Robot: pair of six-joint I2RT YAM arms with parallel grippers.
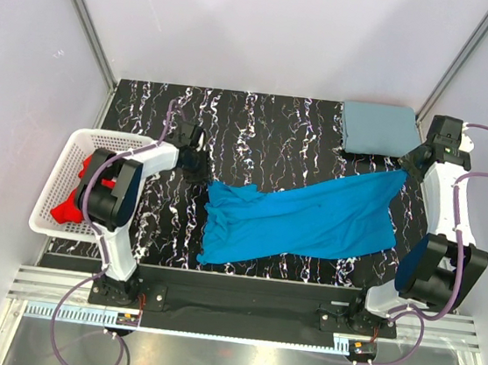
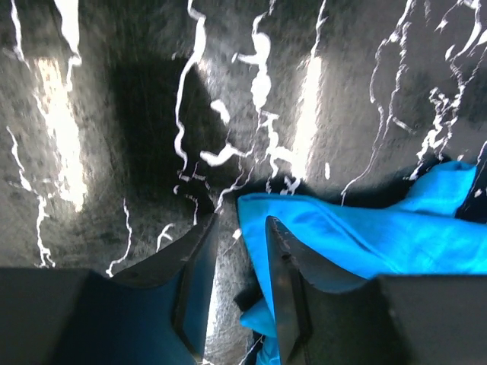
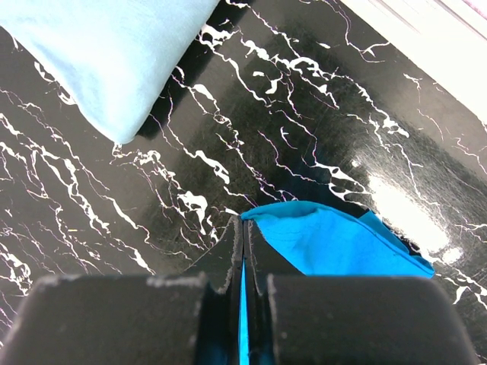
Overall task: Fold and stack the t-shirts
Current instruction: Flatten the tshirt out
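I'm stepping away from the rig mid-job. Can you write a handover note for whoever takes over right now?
Right gripper: shut on a corner of the bright blue t-shirt, at its far right end.
Left gripper: open at the shirt's left edge, holding nothing.
Done: grey-blue t-shirt lies folded at the far right corner.
Left to do: the blue shirt is spread out and rumpled, not yet folded or stacked. The red t-shirts are in the white basket on the left.

White arms (image 1: 120, 249) carry black joints (image 1: 106, 193) and purple cables (image 1: 456, 226).
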